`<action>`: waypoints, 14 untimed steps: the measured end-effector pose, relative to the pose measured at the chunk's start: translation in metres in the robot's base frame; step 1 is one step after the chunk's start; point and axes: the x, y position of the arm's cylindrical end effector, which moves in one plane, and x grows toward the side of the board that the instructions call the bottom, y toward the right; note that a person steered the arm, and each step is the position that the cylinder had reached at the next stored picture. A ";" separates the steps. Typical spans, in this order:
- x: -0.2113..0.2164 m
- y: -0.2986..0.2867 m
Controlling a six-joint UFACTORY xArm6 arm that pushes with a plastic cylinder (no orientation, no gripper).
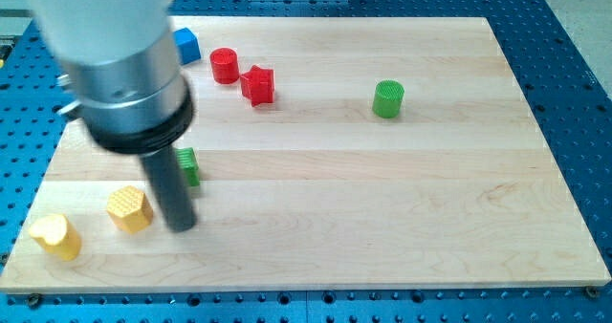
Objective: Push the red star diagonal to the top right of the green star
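The red star point(257, 84) lies near the view's top, left of centre, beside a red cylinder point(224, 65). The green star point(188, 166) sits lower at the view's left, partly hidden behind my rod. My tip point(181, 226) rests on the board just below the green star and to the right of a yellow hexagon block point(129, 209). The red star is up and to the right of the green star, well apart from it. My tip is far from the red star.
A blue cube point(186, 45) sits at the view's top left, partly behind the arm. A green cylinder point(388, 99) stands right of centre. A yellow heart-like block point(56, 236) lies at the bottom left corner. The wooden board point(402, 218) lies on a blue perforated table.
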 end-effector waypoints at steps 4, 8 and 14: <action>-0.038 0.023; -0.270 0.107; -0.182 0.087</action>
